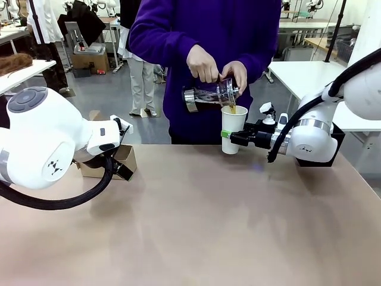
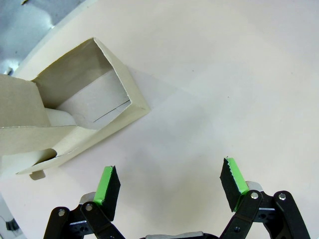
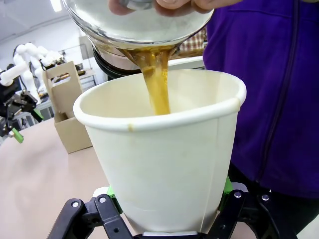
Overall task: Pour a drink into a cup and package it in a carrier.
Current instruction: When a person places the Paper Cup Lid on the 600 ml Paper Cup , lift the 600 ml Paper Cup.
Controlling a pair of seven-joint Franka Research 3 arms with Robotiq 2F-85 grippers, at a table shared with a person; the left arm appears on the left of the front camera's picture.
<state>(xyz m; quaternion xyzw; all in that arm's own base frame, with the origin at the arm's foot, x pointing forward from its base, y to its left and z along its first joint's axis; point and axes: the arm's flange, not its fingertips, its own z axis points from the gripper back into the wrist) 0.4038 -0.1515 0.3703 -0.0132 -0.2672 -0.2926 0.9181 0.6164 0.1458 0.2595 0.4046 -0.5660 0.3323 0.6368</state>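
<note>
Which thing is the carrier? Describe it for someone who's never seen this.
Start at the tan table, left side, just behind the robot's white left arm. The carrier is the cardboard tray there with an upright centre handle. It is brown and boxy, unlike the white cup being filled.

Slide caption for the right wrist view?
Right gripper holds the cup while a person tips the pitcher, pouring the drink in.

we find the carrier [image 1: 126,159] mostly hidden behind the left arm [image 1: 41,137], its near end cut off in the left wrist view, the pitcher [image 3: 139,25] cropped at the top, the cup [image 3: 164,159] with its base lost inside the right gripper [image 3: 168,194], its fill level unclear to us
</note>
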